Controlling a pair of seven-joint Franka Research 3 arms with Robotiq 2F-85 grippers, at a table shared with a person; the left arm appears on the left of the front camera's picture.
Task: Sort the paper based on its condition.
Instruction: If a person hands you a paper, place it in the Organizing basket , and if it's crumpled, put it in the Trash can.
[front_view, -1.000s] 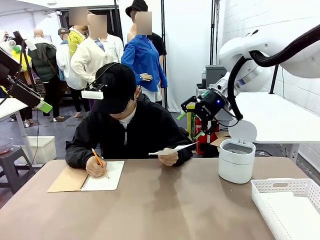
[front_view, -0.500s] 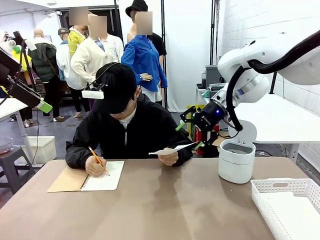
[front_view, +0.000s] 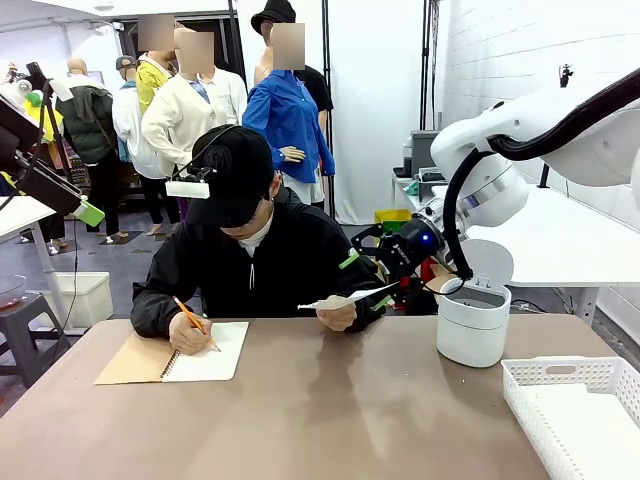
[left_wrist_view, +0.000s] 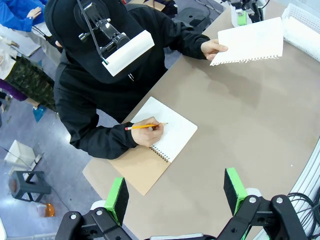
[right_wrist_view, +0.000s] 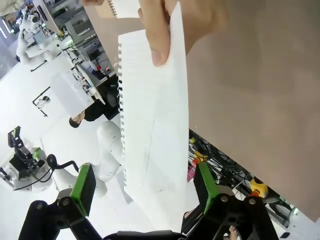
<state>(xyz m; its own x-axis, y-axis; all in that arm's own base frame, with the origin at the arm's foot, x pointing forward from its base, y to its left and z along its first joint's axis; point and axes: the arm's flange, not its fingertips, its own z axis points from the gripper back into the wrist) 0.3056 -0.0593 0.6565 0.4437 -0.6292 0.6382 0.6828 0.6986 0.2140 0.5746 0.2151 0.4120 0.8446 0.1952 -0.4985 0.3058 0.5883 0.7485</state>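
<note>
Fig. 1. My right gripper, fingers spread wide and gripping nothing, flanks the free end of 1 thin flat white paper sheet with a perforated edge. The person's hand pinches it above the brown table. My left gripper hangs over that table, fingers apart and empty.

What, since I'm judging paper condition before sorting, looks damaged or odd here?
Only the sheet in the person's hand: one edge is ragged, with torn spiral holes. It is otherwise flat, not crumpled. Nothing else stands out.
</note>
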